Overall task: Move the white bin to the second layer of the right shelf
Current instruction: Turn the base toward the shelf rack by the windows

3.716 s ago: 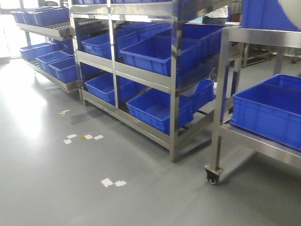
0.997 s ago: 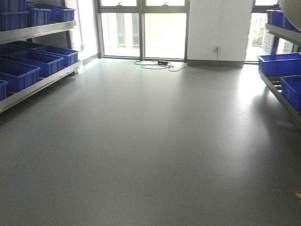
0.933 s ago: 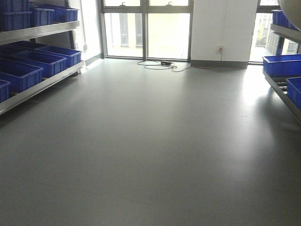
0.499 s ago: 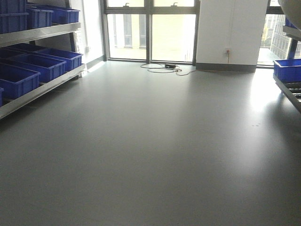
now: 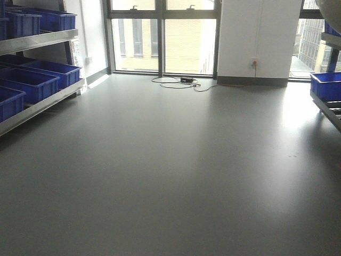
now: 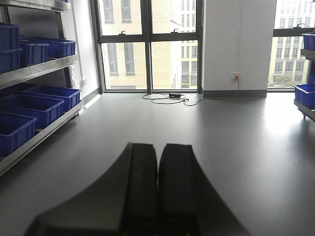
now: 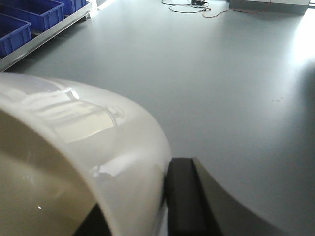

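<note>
The white bin (image 7: 74, 162) fills the lower left of the right wrist view, glossy and cream-white. My right gripper (image 7: 142, 199) is shut on its wall, with one black finger (image 7: 184, 196) pressed on the outside. The bin's rounded underside (image 5: 329, 7) shows in the top right corner of the front view. My left gripper (image 6: 158, 147) is shut with nothing in it, held level above the floor. The right shelf (image 5: 331, 109) shows only at the right edge, as a low level with roller rails and a steel edge higher up (image 5: 331, 38). I cannot tell which one is the second layer.
A steel rack (image 5: 37, 104) with blue crates (image 5: 32, 82) runs along the left wall. Blue crates sit on the right rack. Windows, a white pillar (image 5: 258, 37) and loose cables (image 5: 181, 82) stand ahead across the grey floor (image 5: 170, 176).
3.7 s ago the front view faced a rack full of blue crates; it now faces open floor and windows. Over the last second the view kept shifting. The bin stays at the top right corner.
</note>
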You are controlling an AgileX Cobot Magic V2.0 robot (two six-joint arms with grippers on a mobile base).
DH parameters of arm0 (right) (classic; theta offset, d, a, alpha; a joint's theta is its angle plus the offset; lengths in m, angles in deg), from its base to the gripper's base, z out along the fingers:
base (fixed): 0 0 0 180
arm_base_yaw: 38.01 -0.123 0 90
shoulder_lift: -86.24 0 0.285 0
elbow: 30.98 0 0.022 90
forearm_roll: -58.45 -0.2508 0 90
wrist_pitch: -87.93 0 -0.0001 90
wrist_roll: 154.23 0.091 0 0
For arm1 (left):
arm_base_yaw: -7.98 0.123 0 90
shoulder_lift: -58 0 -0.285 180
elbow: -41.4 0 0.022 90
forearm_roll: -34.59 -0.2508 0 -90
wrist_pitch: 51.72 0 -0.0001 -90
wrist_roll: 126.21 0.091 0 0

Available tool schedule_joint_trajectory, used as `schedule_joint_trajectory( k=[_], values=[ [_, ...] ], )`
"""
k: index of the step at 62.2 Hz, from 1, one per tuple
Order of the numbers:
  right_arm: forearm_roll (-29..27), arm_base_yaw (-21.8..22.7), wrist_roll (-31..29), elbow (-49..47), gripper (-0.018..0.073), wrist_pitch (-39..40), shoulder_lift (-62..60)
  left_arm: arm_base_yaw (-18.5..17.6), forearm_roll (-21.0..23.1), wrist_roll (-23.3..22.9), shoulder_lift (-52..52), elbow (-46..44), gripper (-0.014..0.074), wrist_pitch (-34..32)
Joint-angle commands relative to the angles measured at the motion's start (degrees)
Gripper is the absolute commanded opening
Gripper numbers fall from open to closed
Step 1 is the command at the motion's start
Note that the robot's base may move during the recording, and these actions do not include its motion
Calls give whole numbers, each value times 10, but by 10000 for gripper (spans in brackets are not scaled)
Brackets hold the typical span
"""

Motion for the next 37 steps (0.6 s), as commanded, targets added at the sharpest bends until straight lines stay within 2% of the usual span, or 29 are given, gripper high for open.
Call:
schedule_joint_trajectory(
  k=[1, 37],
  values=[
    [1, 3, -2, -18, 52, 61, 0, -1, 3, -4, 8, 19, 85, -50],
    [1, 3, -2, -18, 52, 61, 0, -1, 3, -4, 8, 19, 85, -50]
  ],
)
